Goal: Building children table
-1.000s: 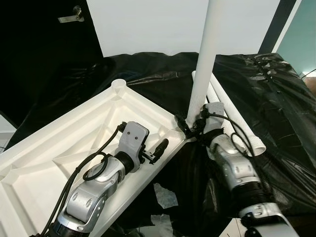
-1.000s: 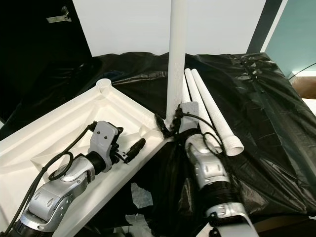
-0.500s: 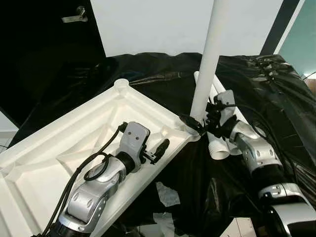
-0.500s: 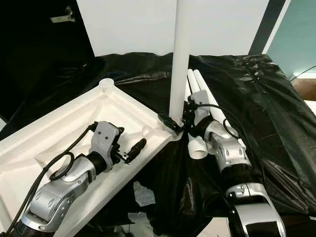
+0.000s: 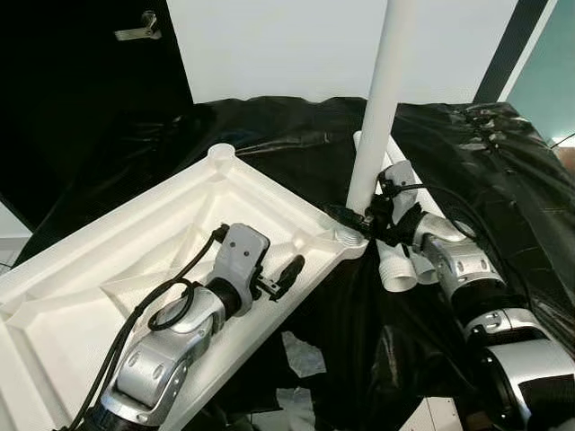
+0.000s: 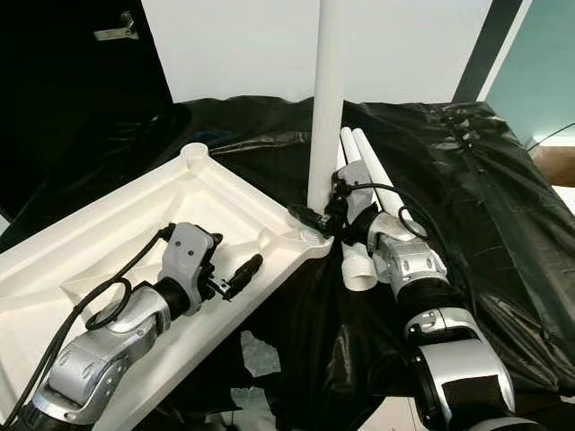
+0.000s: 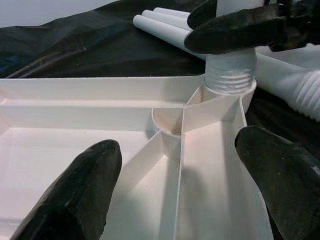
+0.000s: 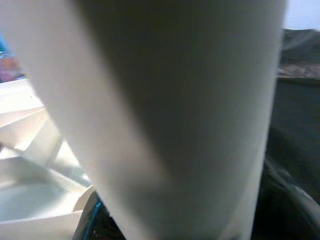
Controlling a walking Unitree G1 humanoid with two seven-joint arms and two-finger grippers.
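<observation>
Tabletop (image 5: 108, 269), white ribbed plastic, lies upside down and tilted on black plastic sheeting (image 5: 503, 180); left gripper (image 5: 280, 274) rests inside it near the corner, fingers (image 7: 85, 195) spread wide, holding nothing. At that corner a smooth white tube leg (image 5: 382, 99) stands upright, threaded end in the socket (image 7: 227, 82), with right gripper (image 5: 359, 218) clamped around its base. Behind it more white tube legs (image 5: 409, 211) lie side by side on the crinkled glossy sheeting, against a white wall (image 5: 287, 45).
</observation>
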